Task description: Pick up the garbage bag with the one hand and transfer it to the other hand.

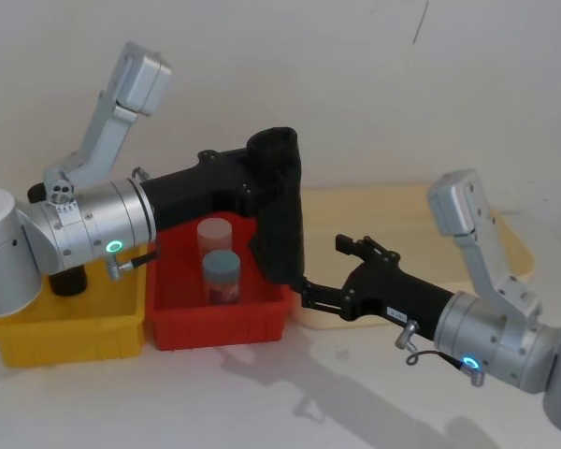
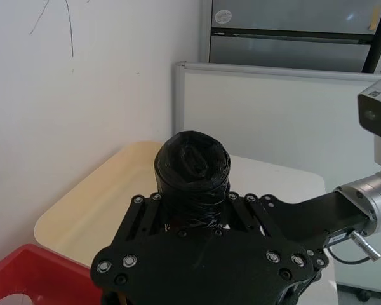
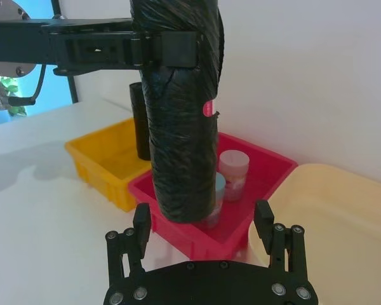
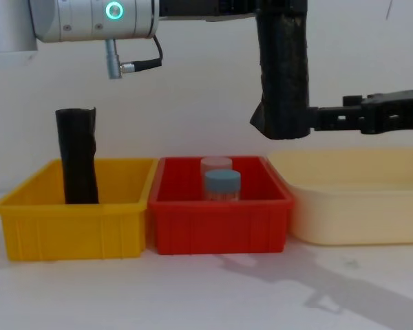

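Garbage bag hangs upright in the air above the red bin. Its long axis is vertical, one rolled end up, and a loose flap flares at the lower end. A white wall backs the white table, and the left wrist view shows a pale partition farther off.

Three containers stand in a row on the table. A cream tray is on the right, the red bin in the middle and a yellow bin on the left.

The left gripper is clenched around the upper part of the garbage bag. The right gripper is released, its fingers spread and pointing at the bag's lower end; contact is unclear.

A slimmer black roll stands in the yellow bin. Two jars sit in the red bin.
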